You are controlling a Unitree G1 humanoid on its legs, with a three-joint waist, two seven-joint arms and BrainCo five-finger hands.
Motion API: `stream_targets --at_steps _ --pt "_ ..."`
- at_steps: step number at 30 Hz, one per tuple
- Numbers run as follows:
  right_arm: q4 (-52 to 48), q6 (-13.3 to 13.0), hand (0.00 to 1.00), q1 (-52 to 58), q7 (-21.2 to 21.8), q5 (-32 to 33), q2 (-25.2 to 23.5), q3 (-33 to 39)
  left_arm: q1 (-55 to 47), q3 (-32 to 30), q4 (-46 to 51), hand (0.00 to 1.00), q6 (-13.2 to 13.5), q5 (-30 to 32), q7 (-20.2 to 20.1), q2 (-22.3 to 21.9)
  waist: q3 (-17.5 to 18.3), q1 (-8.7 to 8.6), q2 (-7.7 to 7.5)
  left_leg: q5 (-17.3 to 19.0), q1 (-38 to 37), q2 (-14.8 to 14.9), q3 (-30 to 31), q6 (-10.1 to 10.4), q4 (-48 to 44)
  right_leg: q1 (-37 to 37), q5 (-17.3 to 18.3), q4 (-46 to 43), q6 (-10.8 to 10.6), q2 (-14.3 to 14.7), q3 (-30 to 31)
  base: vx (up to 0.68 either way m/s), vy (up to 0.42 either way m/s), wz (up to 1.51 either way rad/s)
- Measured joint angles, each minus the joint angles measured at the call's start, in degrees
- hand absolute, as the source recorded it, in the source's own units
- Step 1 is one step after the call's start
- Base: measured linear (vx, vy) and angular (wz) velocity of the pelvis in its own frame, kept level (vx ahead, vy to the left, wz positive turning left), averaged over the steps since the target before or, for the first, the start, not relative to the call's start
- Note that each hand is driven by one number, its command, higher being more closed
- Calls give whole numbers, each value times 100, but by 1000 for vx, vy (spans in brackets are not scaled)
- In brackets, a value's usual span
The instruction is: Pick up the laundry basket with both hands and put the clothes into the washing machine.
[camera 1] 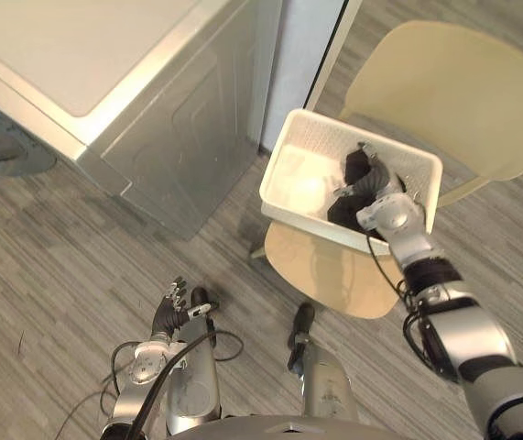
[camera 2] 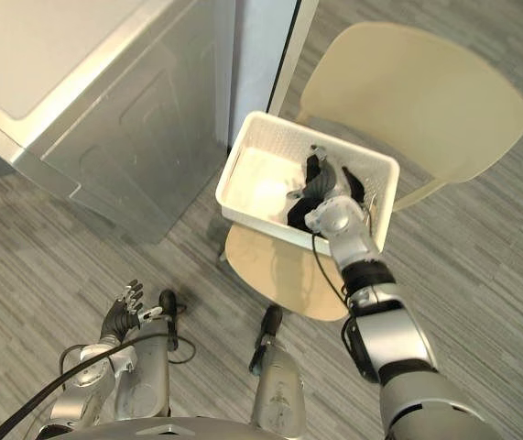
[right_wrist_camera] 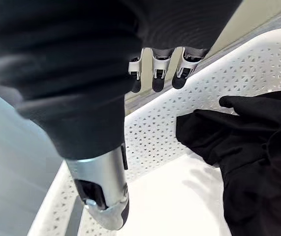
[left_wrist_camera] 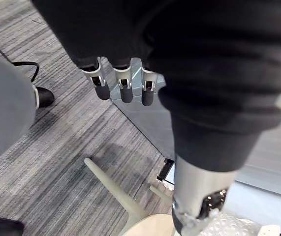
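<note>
On chair (camera 1: 444, 92), basket (camera 1: 302, 174) lies long axis left-right, R hand (right_wrist_camera: 81, 88) over it.

The basket (camera 1: 276, 174) is set on the chair (camera 1: 334, 275) seat, right of the washing machine (camera 1: 105, 82). The clothes (right_wrist_camera: 248, 157) are laid in its right half, beside the right robot hand (camera 1: 362, 174). The left robot hand (camera 1: 171, 310) is held low, over the floor (camera 1: 50, 247).

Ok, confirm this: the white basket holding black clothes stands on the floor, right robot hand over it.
Not the floor: the white basket holding black clothes stands on the beige chair, right robot hand over it. The left eye view shows it.
</note>
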State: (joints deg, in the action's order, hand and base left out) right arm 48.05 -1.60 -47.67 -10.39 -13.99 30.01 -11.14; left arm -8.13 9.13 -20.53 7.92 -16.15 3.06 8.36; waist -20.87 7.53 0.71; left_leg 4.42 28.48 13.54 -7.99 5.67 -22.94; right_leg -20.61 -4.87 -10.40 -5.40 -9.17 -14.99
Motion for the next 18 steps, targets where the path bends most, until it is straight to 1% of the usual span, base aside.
stream_targets --at_steps 3,5,7,8,9,10,12,13,15,18 --pt "284 183 0 -295 4 -17 99 -240 31 16 282 0 19 -90 29 -63 -45 16 1 -77 208 6 20 -22 6 -164 -64 21 3 -2 -54 -32 -10 4" --pt "541 236 0 -521 43 -207 106 -658 78 117 451 0 46 -182 35 -79 -64 10 0 -103 321 25 35 -13 17 -225 -110 85 12 -1 -146 -2 -12 2" --pt "686 290 0 -704 62 -294 125 -843 90 128 505 0 69 -187 36 -138 -71 13 -3 -120 424 33 34 -16 24 -311 -148 123 14 2 -156 0 0 0" --pt "767 327 0 -845 123 -452 197 -1006 95 153 604 0 70 -237 42 -193 -102 18 -4 -146 504 39 26 -14 33 -377 -165 137 14 -3 -169 -7 -20 3" --pt "835 332 0 -927 154 -452 232 -1122 99 188 664 0 74 -257 44 -199 -136 16 -7 -164 532 41 23 -15 50 -396 -184 148 13 -4 -181 8 -19 9" --pt "984 357 0 -1068 163 -476 300 -1298 167 250 704 0 78 -295 44 -202 -206 30 -8 -235 556 32 11 -19 125 -431 -199 156 17 -20 -203 4 -23 16" --pt "1169 388 0 -1267 167 -644 409 -1546 231 360 855 0 76 -395 46 -250 -238 18 -4 -360 667 8 -9 -16 268 -557 -204 156 22 -61 -293 10 -27 21" --pt "1245 403 0 -1381 168 -672 506 -1685 268 402 1023 0 82 -441 45 -286 -324 25 6 -451 692 -3 -11 -13 349 -596 -230 175 26 -67 -317 26 -25 15" --pt "1424 421 0 -1544 180 -674 610 -1951 300 515 1209 0 90 -571 36 -296 -343 62 -2 -549 806 -7 -29 -14 453 -757 -244 165 31 -79 -328 10 -14 5" --pt "1622 410 0 -1701 241 -672 780 -2403 326 612 1341 0 105 -654 29 -396 -361 72 6 -720 902 -32 -87 -3 679 -965 -262 162 39 -119 -332 0 0 0"
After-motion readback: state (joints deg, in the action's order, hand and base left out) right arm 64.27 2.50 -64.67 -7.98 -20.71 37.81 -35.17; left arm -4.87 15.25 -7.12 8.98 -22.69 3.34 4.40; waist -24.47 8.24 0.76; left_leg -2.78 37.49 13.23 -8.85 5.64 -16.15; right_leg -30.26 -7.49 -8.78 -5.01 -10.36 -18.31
